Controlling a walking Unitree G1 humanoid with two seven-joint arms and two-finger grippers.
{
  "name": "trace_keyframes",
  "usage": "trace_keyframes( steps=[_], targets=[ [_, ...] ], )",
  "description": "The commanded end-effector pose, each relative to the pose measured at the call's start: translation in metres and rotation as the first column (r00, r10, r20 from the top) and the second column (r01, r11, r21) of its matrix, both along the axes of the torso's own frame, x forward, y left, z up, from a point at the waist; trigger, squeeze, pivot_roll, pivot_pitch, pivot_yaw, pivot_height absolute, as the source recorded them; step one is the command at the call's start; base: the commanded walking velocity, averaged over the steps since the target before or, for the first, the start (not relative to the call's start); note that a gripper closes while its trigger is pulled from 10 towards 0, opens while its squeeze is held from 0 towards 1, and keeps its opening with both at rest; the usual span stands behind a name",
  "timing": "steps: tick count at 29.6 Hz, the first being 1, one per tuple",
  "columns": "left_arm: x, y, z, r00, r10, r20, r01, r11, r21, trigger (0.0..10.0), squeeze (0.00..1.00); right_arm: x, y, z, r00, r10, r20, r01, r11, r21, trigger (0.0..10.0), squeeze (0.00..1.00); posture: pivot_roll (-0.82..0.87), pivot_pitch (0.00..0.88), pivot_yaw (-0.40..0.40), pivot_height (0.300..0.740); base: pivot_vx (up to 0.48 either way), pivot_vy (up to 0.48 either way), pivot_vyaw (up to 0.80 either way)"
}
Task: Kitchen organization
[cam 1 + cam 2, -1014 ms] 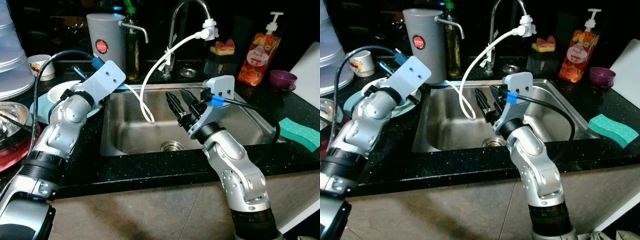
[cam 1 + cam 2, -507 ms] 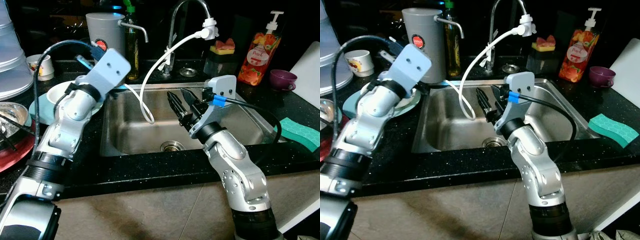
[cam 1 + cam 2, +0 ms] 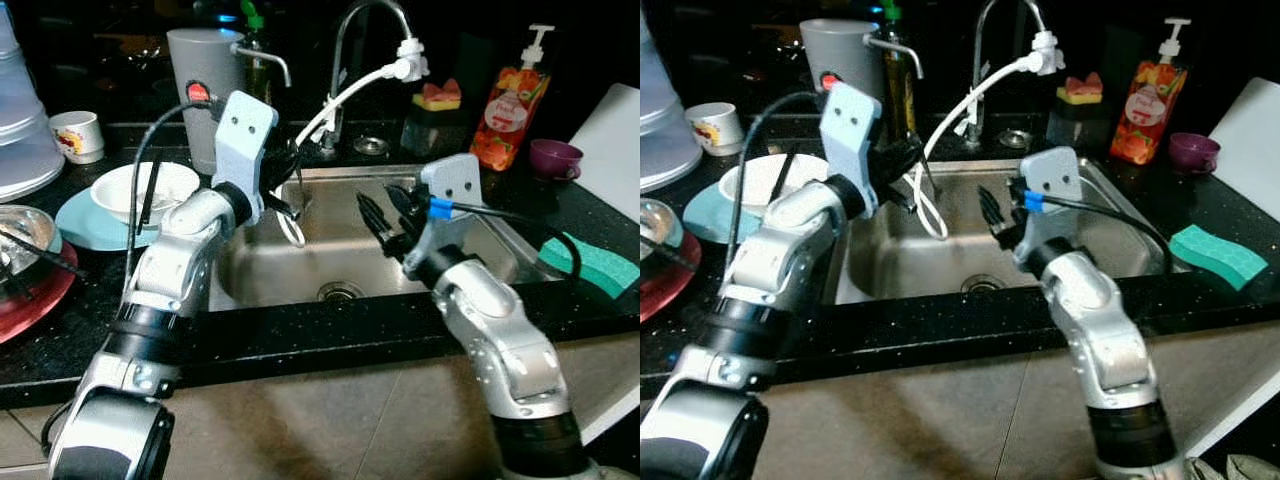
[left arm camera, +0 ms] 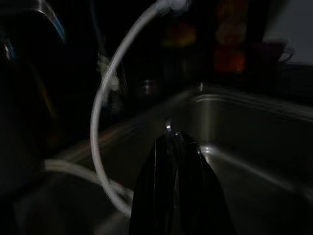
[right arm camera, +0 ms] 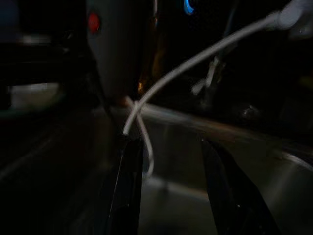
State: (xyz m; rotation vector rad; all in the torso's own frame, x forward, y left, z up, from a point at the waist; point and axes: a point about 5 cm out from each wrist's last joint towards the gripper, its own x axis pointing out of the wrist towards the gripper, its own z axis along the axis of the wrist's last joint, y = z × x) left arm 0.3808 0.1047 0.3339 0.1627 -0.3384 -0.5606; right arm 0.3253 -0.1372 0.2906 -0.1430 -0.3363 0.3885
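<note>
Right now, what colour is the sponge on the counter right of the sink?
The sponge is teal green; it shows best in the right eye view.

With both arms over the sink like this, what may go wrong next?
1. The left gripper is right beside the white hose that hangs from the faucet; it may snag the hose and pull it.
2. The right gripper, fingers open, is above the sink close to the left one; the two arms may collide.
3. The left arm passes near the white bowl on its teal plate; a swing back may knock it.
</note>
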Motion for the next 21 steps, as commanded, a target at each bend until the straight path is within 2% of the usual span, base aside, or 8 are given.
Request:
trace_keyframes(
  steps=[1,3,5,6,9,19,20,21],
  targets=[
    [0.009,-0.005,-0.013,0.996,0.002,-0.091,-0.003,1.0,-0.007,10.0,0.0,0.001,-0.011,-0.013,0.996,0.002,-0.086,-0.003,1.0,-0.01,10.0,0.0,0.02,0.161,-0.036,0.74,0.0,0.0,0.0],
    [0.015,-0.01,-0.026,0.986,-0.004,-0.168,0.0,1.0,-0.024,10.0,0.0,0.0,-0.017,-0.023,0.989,-0.009,-0.149,0.004,1.0,-0.028,10.0,0.0,0.02,0.162,-0.036,0.74,0.0,0.0,0.0],
    [0.016,-0.011,-0.029,0.984,-0.003,-0.18,-0.001,1.0,-0.022,10.0,0.04,0.001,-0.02,-0.024,0.987,-0.027,-0.161,0.023,0.999,-0.025,10.0,0.0,0.02,0.162,-0.036,0.74,0.0,0.0,0.0],
    [0.016,-0.012,-0.033,0.98,-0.002,-0.199,-0.004,1.0,-0.028,10.0,0.96,0.001,-0.02,-0.024,0.987,-0.029,-0.159,0.028,1.0,-0.006,10.0,0.0,0.02,0.162,-0.036,0.74,0.0,0.0,0.0],
    [0.017,-0.012,-0.035,0.979,0.001,-0.206,-0.007,1.0,-0.031,10.0,1.0,0.0,-0.018,-0.02,0.99,-0.011,-0.142,0.016,0.999,0.03,10.0,0.0,0.02,0.168,-0.035,0.74,0.0,0.0,0.0],
    [0.013,-0.003,-0.018,0.99,0.016,-0.142,-0.022,0.999,-0.034,10.0,1.0,-0.01,-0.004,0.004,0.993,0.116,-0.036,-0.11,0.986,0.129,10.0,0.0,0.02,0.171,-0.033,0.74,0.0,0.0,0.0],
    [0.012,0.004,-0.012,0.993,0.079,-0.094,-0.077,0.997,0.018,10.0,0.0,-0.014,0.0,0.009,0.986,0.168,-0.009,-0.164,0.973,0.163,10.0,0.0,0.02,0.173,-0.033,0.74,0.0,0.0,0.0],
    [0.012,0.006,-0.011,0.992,0.099,-0.077,-0.096,0.995,0.039,10.0,0.0,-0.015,0.002,0.011,0.983,0.181,-0.001,-0.178,0.969,0.171,10.0,0.0,0.02,0.173,-0.033,0.74,0.0,0.0,0.0]
  ],
)
